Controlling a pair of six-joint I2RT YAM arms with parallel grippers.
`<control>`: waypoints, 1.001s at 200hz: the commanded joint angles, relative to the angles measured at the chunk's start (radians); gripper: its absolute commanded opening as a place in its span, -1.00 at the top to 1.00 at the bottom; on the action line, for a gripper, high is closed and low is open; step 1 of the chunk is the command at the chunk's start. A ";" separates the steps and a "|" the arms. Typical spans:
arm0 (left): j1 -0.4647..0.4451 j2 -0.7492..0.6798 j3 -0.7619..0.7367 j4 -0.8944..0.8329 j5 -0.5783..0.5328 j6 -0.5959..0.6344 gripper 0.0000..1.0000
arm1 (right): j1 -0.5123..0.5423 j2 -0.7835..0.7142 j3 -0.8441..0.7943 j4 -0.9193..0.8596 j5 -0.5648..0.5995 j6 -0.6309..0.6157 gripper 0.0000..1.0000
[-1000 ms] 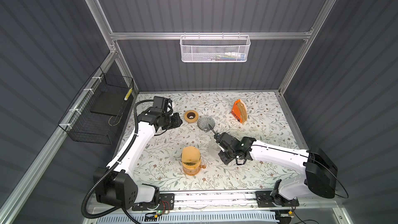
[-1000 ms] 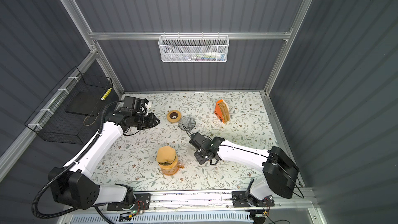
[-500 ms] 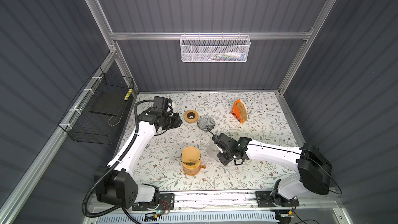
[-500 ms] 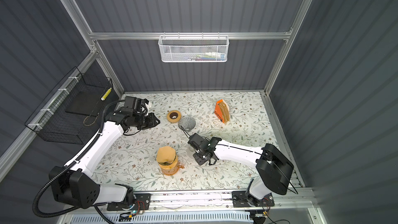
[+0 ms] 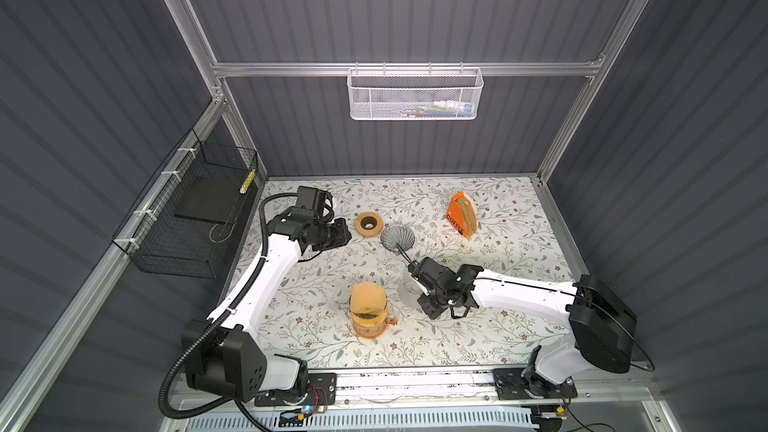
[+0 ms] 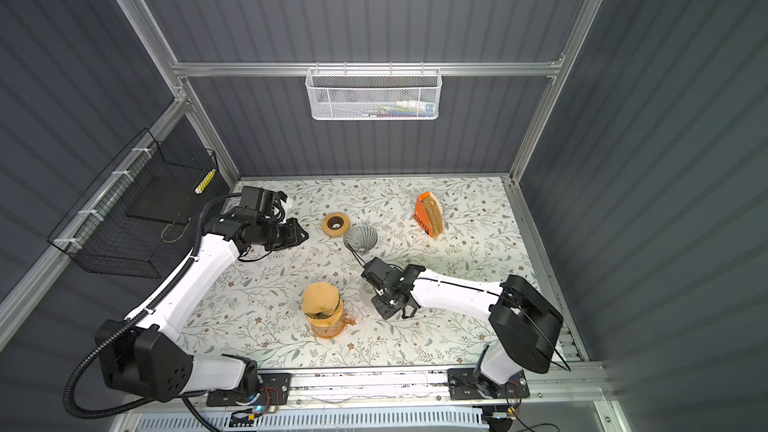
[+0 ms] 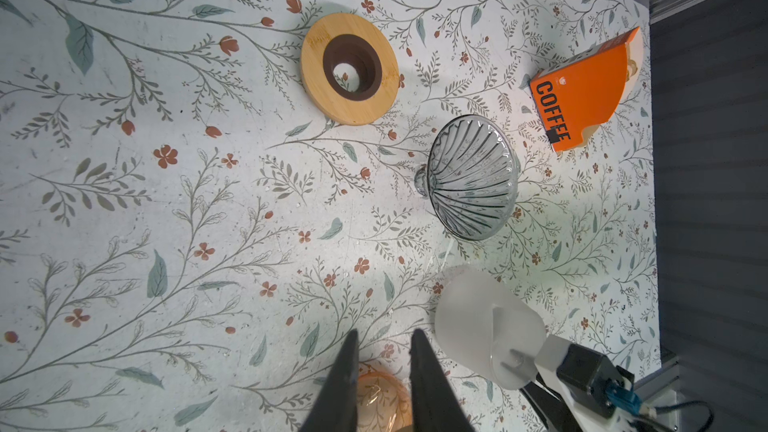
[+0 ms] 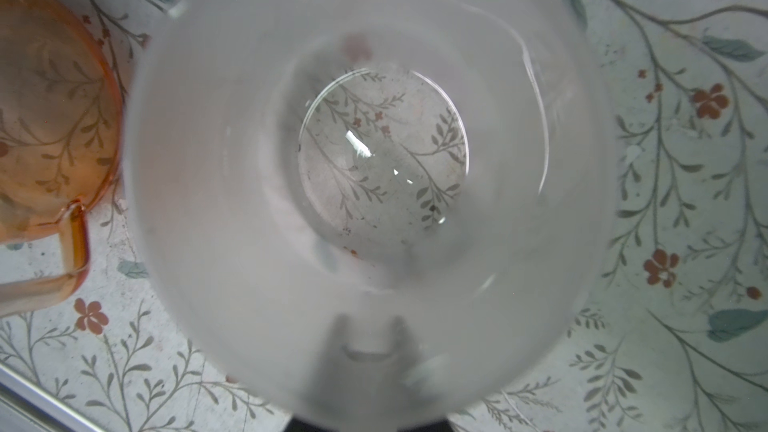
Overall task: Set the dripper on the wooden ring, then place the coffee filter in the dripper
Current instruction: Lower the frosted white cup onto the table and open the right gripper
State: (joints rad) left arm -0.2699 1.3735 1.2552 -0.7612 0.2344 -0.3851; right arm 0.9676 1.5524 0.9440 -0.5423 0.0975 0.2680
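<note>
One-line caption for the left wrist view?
Wooden ring, glass dripper and orange filter box on the table; right hand grips a frosted cup.

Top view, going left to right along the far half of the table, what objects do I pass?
wooden ring → ribbed glass dripper → orange coffee filter box

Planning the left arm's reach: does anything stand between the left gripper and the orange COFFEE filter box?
Yes. The wooden ring and the ribbed glass dripper lie roughly in line between the left gripper and the filter box. Both are low, so a raised path could likely clear them. Box to dripper: nothing visible.
</note>
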 commanded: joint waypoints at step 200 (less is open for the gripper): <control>-0.005 0.008 -0.017 -0.003 -0.015 -0.003 0.54 | -0.016 -0.004 -0.009 -0.035 0.058 0.019 0.44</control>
State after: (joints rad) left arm -0.2699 1.3750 1.2488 -0.7612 0.2272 -0.3859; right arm 0.9634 1.5597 0.9443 -0.5526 0.1364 0.2718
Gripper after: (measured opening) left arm 0.230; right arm 0.278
